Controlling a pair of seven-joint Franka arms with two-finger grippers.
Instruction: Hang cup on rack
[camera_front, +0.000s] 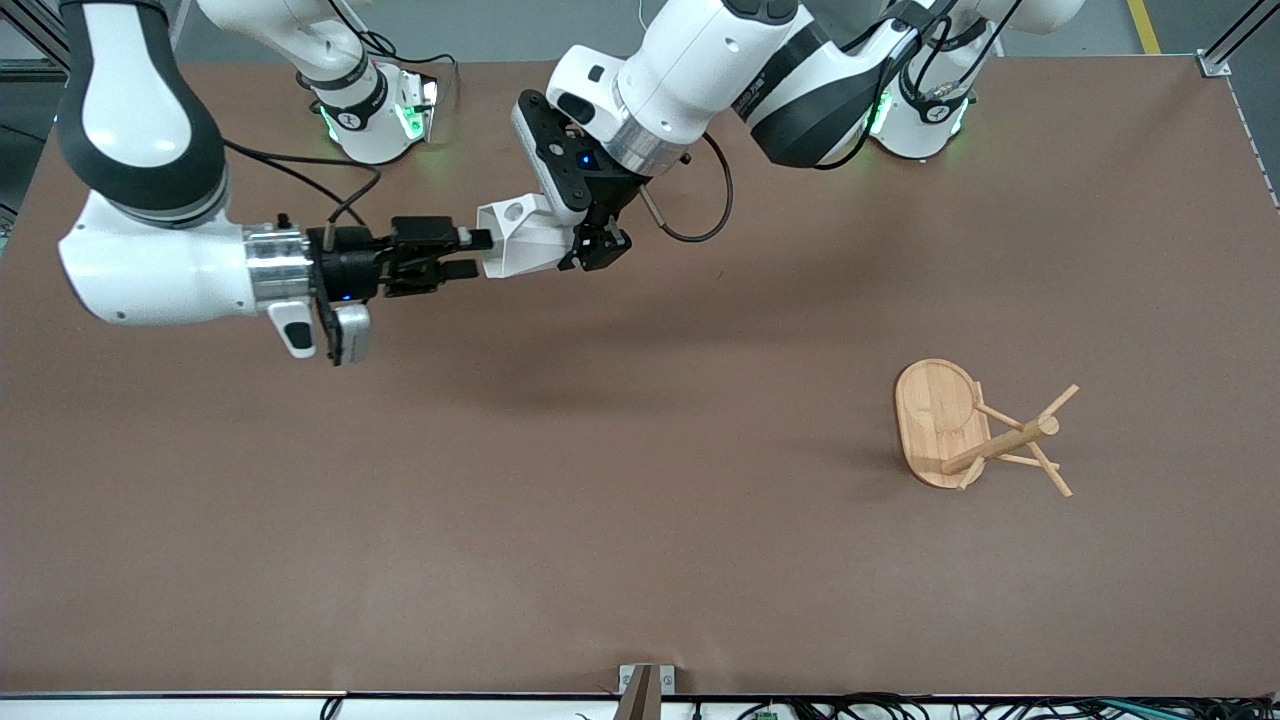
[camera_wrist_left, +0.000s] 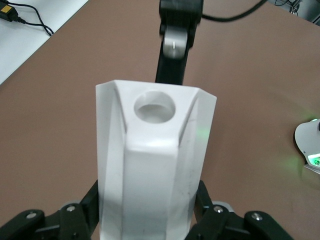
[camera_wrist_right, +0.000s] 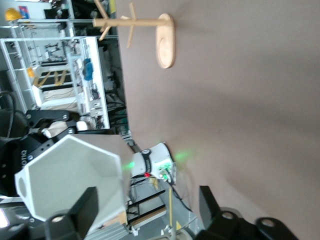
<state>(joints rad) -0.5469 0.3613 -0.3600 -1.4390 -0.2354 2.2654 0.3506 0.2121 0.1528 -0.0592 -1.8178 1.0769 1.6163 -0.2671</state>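
My left gripper (camera_front: 596, 246) is shut on the white faceted cup (camera_front: 522, 236) and holds it on its side in the air over the table's middle, toward the robots' bases. In the left wrist view its fingers (camera_wrist_left: 207, 207) clamp the cup (camera_wrist_left: 150, 165), and the handle's round hole (camera_wrist_left: 155, 107) faces the camera. My right gripper (camera_front: 470, 253) is open, level with the cup's open mouth, and one finger reaches the rim. In the right wrist view (camera_wrist_right: 147, 210) the cup (camera_wrist_right: 70, 175) sits beside one finger. The bamboo rack (camera_front: 940, 415) stands upright toward the left arm's end.
The rack also shows in the right wrist view (camera_wrist_right: 165, 40), its pegs bare. The brown table (camera_front: 640, 520) is bare around it. The arms' bases with green lights (camera_front: 375, 115) stand along the table's edge at the robots' side.
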